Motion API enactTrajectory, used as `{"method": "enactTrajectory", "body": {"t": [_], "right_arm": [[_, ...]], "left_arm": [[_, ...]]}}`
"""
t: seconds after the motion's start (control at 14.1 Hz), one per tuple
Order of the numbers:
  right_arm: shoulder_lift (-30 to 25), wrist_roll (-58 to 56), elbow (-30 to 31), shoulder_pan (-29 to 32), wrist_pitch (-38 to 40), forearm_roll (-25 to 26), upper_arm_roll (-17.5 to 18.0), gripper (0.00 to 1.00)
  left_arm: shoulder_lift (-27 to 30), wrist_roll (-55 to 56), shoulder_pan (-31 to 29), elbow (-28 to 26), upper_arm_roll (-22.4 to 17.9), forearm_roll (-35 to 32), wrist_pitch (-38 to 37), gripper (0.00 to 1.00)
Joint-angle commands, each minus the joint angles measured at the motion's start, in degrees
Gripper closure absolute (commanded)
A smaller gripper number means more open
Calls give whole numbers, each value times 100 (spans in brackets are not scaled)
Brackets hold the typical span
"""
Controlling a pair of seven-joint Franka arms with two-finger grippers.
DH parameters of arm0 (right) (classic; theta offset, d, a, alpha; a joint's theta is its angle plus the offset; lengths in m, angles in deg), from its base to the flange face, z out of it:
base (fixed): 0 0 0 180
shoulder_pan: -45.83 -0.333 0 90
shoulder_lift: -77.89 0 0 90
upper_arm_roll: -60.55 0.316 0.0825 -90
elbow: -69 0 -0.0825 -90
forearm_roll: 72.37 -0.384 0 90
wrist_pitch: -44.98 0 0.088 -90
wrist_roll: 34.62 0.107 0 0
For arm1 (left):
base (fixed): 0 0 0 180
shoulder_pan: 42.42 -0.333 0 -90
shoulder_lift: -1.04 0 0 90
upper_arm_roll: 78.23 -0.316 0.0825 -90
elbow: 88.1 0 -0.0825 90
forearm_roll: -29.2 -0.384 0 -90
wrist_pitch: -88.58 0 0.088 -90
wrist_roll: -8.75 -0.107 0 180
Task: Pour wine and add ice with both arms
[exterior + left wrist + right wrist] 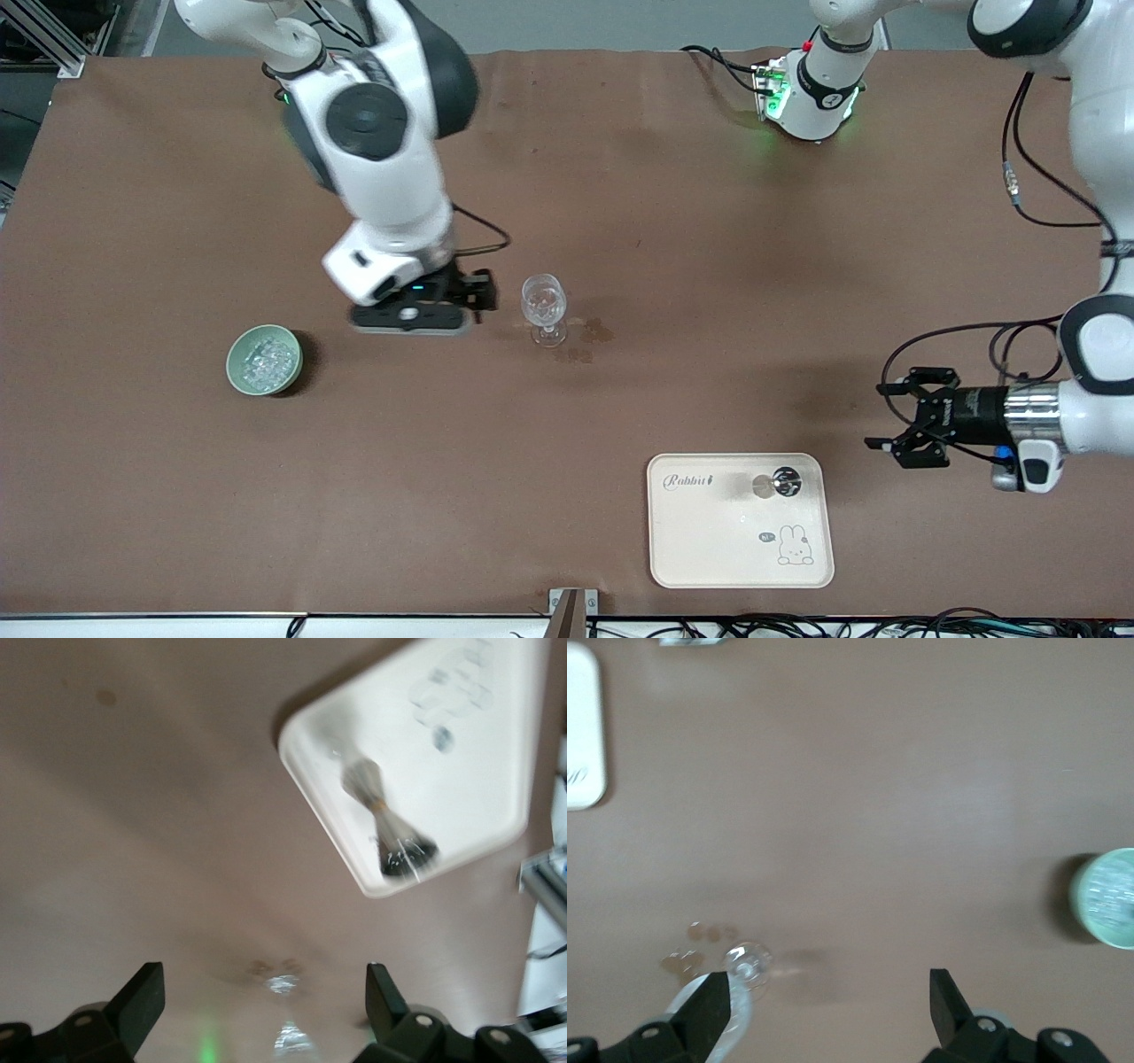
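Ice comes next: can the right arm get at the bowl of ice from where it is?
Probably yes. The right tool hangs open beside the glass, holding nothing. The bowl of ice sits uncovered toward the right arm's end, with only bare table between.

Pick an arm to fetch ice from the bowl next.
Right. The right gripper is open, empty, between the wine glass and the green bowl of ice. The left gripper hangs open near the tray.
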Motion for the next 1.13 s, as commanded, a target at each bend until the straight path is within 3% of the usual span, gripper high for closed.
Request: {"method": "enactTrajectory", "body": {"t": [0.0, 0.35, 0.57, 0.85, 1.06], "right_arm": [[-683, 16, 722, 564, -10, 54, 125, 1], [-1676, -211, 1820, 1320, 43, 45, 125, 1], [-2230, -974, 2313, 1882, 183, 36, 125, 1], [-2538, -2397, 2349, 2708, 491, -25, 125, 1], [-2565, -3226, 2253, 3175, 666, -43, 117, 0]], "left_arm": [[888, -366, 326, -220, 7, -748, -299, 0], [1689, -1259, 644, -228, 244, -1778, -678, 0], [2277, -2296, 880, -420, 61, -1999, -766, 0], [3332, -3412, 2012, -939, -1554, -1929, -1248, 0], [4034, -3653, 2594, -1535, -2399, -1508, -1408, 0]]}}
